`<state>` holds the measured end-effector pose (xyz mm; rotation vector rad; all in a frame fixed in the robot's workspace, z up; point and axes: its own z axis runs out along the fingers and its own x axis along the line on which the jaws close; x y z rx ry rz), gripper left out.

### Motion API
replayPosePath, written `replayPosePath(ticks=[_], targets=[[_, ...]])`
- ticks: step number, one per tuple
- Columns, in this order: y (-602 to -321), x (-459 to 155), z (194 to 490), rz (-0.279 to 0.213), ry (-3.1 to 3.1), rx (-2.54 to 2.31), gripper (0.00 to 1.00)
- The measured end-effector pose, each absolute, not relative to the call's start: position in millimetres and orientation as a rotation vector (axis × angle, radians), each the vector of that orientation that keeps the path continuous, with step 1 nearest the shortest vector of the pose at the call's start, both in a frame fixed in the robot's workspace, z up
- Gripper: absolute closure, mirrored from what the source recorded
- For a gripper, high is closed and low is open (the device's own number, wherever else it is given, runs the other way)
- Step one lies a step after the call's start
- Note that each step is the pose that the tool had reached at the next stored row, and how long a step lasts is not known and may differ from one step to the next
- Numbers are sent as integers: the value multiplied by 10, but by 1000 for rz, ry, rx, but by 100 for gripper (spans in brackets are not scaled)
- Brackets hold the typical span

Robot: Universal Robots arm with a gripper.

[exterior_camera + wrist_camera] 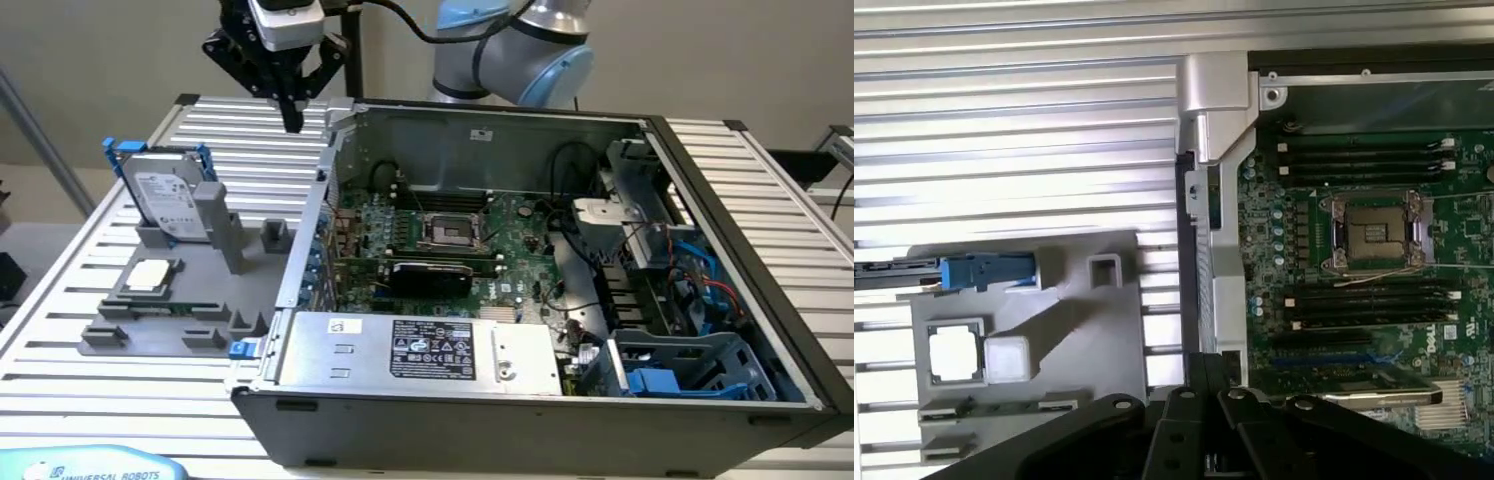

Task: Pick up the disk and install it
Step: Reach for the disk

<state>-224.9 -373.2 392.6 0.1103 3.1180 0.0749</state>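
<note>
The disk (171, 200) stands upright in a slot of the grey holder (230, 262) at the exterior view's left, its white label facing forward and its blue bracket around the edges. In the wrist view the disk (987, 272) appears edge-on as a blue strip. My gripper (290, 120) hangs high above the table, behind the disk and towards the exterior view's right, near the case's back corner. Its dark fingers (1199, 385) are pressed together and hold nothing.
An open computer case (694, 150) lies beside the holder, with the motherboard (441, 235), a silver power supply box (414, 350) and a blue-grey drive cage (694, 365) inside. A small square silver chip (150, 275) rests on the holder. Everything sits on a slatted metal table (54, 300).
</note>
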Motion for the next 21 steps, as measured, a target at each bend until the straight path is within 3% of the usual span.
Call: replayPosePath(ticks=[21], targets=[[-3515, -3205, 3854, 75, 3118, 110, 89]])
